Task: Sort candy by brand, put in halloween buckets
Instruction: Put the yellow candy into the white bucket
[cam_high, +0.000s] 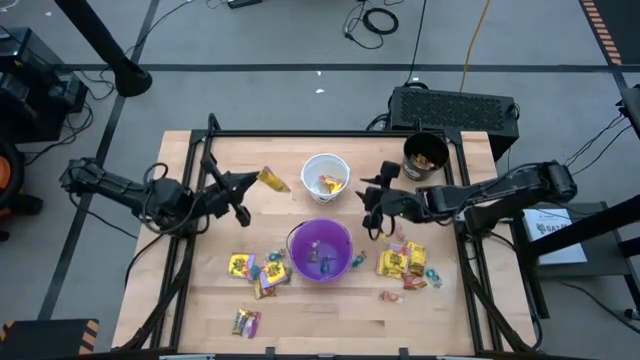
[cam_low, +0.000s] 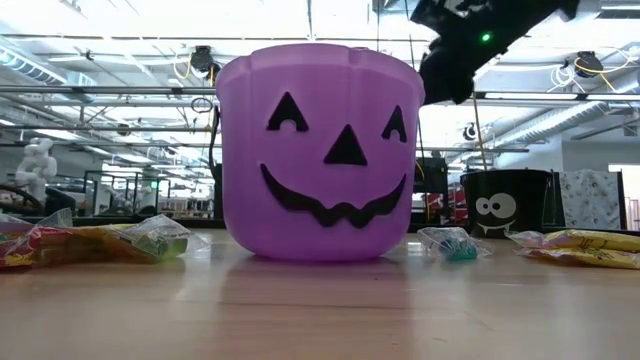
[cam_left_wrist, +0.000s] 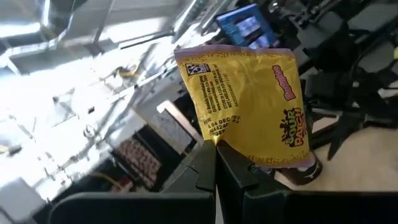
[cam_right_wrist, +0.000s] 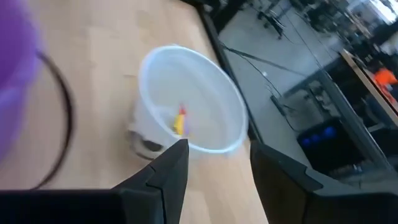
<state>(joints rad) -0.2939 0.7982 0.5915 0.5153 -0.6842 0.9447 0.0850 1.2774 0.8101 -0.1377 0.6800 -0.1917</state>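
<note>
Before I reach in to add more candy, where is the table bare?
Bare wood runs along the near table edge, below the purple bucket, and in the far left corner beside the white bucket. Crowded: candy piles left and right of the purple bucket.

Left arm reaches in from the left side, its hand (cam_high: 248, 183) raised, fingers pinched tight together. Right arm stretches in from the right, elbow bent, its hand (cam_high: 372, 205) held over the desk with fingers parted and nothing between them.
</note>
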